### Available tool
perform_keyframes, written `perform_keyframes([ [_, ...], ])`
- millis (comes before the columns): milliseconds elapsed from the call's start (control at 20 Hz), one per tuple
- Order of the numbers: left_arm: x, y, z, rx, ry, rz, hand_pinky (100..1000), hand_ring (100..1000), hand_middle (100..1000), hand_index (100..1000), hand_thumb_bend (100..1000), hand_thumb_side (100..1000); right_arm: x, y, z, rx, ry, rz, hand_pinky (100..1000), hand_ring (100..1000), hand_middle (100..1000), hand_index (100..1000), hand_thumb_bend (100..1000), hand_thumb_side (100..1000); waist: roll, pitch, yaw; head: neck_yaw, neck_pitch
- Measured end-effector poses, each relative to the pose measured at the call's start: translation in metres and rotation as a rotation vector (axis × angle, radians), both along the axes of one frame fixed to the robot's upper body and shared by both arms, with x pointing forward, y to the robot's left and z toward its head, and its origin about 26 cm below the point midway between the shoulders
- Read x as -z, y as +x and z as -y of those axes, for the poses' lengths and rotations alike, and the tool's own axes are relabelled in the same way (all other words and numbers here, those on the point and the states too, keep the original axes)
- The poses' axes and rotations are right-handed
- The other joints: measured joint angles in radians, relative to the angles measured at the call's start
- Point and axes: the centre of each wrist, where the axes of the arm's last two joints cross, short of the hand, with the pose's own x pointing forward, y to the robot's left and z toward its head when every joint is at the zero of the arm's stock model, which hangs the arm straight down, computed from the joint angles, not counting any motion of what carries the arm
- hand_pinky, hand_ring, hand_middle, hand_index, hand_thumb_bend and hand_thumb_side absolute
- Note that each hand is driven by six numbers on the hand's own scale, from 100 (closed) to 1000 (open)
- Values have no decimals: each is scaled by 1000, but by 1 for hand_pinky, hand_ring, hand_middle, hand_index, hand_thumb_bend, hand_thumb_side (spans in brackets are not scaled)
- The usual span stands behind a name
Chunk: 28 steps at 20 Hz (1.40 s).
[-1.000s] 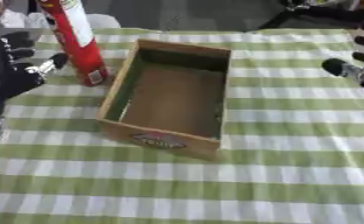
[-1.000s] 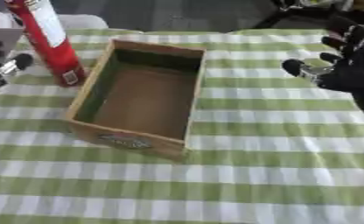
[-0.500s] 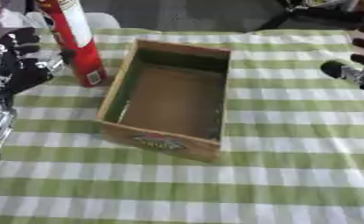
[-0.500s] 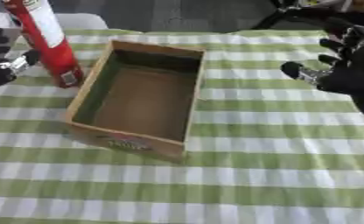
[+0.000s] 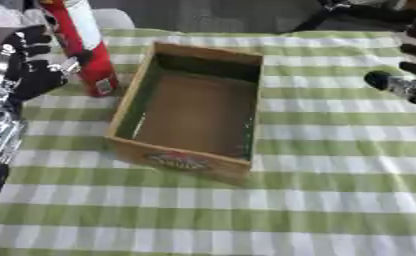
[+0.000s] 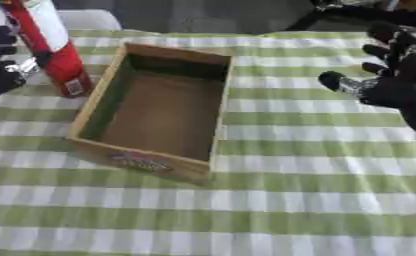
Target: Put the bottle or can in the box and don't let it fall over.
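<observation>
A tall red and white can point(image 5: 83, 46) stands upright on the checked cloth, just left of the wooden box point(image 5: 194, 111). The box is open on top and holds nothing. My left hand point(image 5: 25, 65) is at the left edge, right beside the can, with its fingers straight and spread, the thumb close to the can's side. I cannot tell whether it touches the can. My right hand point(image 6: 389, 75) hovers at the right edge, well clear of the box, fingers spread.
A green and white checked cloth point(image 5: 246, 210) covers the table. A pale object point(image 6: 87, 19) lies behind the can at the far edge. Dark equipment point(image 6: 351, 12) sits beyond the table at the back right.
My left hand has moved in toward the can, fingers now beside it. The can and box have stayed put. The right hand has barely shifted.
</observation>
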Motion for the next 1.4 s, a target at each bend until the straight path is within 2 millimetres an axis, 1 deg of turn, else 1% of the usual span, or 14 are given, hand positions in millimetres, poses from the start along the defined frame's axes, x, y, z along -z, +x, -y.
perform_keyframes([
  [100,0,2,1,-2,-1,1,832,831,762,861,789,360,0,0,0,-1,0,0,955,1000,999,970,667,100,0,2,-2,0,-4],
  [150,0,3,0,-7,1,-1,829,829,760,858,796,368,0,0,0,-2,0,0,955,1000,999,970,667,100,0,3,-3,0,-7],
  [550,2,13,1,-62,-10,-15,835,836,760,851,810,391,1,0,-2,-13,3,-4,955,1000,998,970,668,100,1,9,-7,1,-9],
  [650,3,15,1,-71,-20,-15,838,837,762,851,819,401,1,0,-2,-14,3,-3,955,1000,998,970,668,100,1,11,-8,2,-13],
  [850,4,17,2,-81,-28,-13,845,842,765,852,837,431,0,0,-3,-18,1,-3,954,1000,996,969,668,100,1,12,-11,4,-17],
  [1150,3,18,4,-49,-43,-8,857,851,774,858,865,488,0,0,-3,-19,1,-3,954,1000,996,969,668,100,1,15,-11,4,-17],
  [1350,0,19,8,-25,-62,-3,866,860,777,852,869,490,0,0,-3,-19,1,-3,954,1000,995,969,669,100,0,16,-14,5,-17],
  [1400,-1,19,9,-24,-63,-1,867,861,779,853,884,471,0,0,-3,-19,1,-4,954,1000,995,969,659,100,0,16,-14,5,-17],
])
